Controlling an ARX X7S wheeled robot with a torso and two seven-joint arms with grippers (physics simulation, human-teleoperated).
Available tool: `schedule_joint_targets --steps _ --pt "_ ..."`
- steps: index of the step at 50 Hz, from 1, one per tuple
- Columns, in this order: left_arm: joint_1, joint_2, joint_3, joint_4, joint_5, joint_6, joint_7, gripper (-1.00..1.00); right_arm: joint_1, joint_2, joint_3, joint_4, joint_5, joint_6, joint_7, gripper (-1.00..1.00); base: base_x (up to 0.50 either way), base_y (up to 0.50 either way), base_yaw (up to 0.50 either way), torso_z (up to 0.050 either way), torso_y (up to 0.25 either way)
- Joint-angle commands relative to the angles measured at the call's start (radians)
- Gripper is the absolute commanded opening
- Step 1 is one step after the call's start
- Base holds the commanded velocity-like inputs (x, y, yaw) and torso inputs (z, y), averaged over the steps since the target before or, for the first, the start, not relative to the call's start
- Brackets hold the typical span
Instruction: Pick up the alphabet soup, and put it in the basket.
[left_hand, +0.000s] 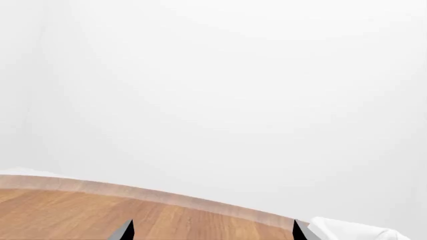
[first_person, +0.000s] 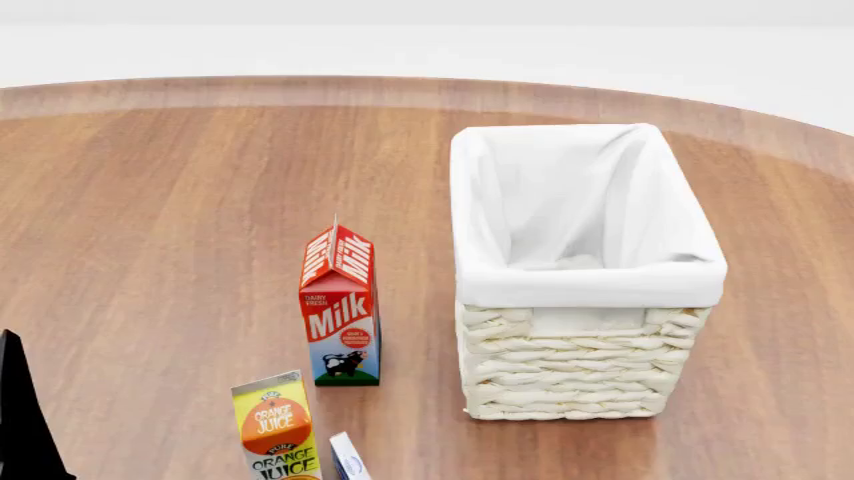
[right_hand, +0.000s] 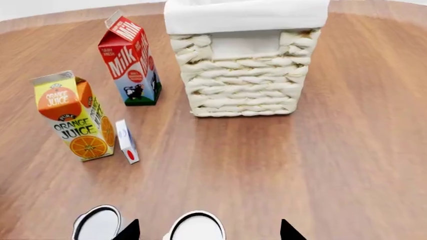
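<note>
Cream wicker basket (first_person: 583, 360), white liner, upright on table; both jaws spread, empty.

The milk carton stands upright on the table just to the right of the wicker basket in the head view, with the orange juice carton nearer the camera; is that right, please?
Not quite: the milk carton stands upright to the left of the basket, not the right, as the head view shows. The orange juice carton is indeed nearer the camera, on the same table.
</note>
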Motion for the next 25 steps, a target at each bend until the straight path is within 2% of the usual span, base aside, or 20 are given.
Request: schedule_joint_targets --steps 1,25 --pt "0.0 -0.006 0.002 0.001 -0.007 0.0 -0.005 1.0 0.094 -0.04 -0.054 0.087 0.002 0.032 -0.042 1.0 0.0 0.0 0.0 0.0 0.0" --pt "0.0 -0.018 -0.009 0.022 -0.036 -0.006 -0.027 1.0 0.158 -0.068 -0.105 0.174 -0.012 0.065 -0.083 1.0 0.0 0.0 0.0 0.0 0.0"
